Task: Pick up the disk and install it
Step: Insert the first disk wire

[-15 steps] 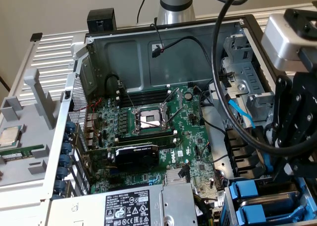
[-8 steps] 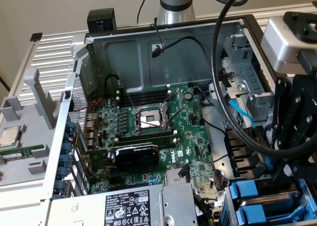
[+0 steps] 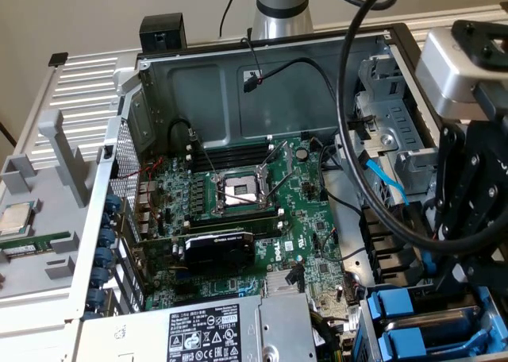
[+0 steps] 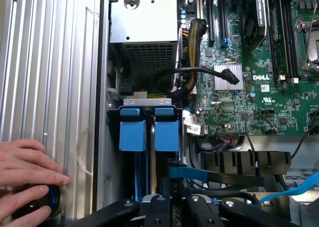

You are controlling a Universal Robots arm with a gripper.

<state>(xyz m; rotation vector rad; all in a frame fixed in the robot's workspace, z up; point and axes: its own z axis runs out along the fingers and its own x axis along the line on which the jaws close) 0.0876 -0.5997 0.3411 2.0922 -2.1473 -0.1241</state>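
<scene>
In the wrist view the black fingers stand close together, with no disk between them. In the exterior view my gripper (image 3: 459,255) hangs over the case's right side, just above the drive bay. The disk's label and flat face are hidden. Two blue carrier handles (image 4: 132,130) sit side by side in the bay (image 3: 401,310) ahead of the gripper.
A person's hand (image 4: 25,162) rests on a black knob with a blue ring (image 4: 37,199) on the grey ribbed panel. The open case holds the motherboard (image 3: 262,211), a grey power-supply box (image 3: 206,330) and a blue cable (image 3: 385,179). A small CPU chip (image 3: 16,219) lies outside.
</scene>
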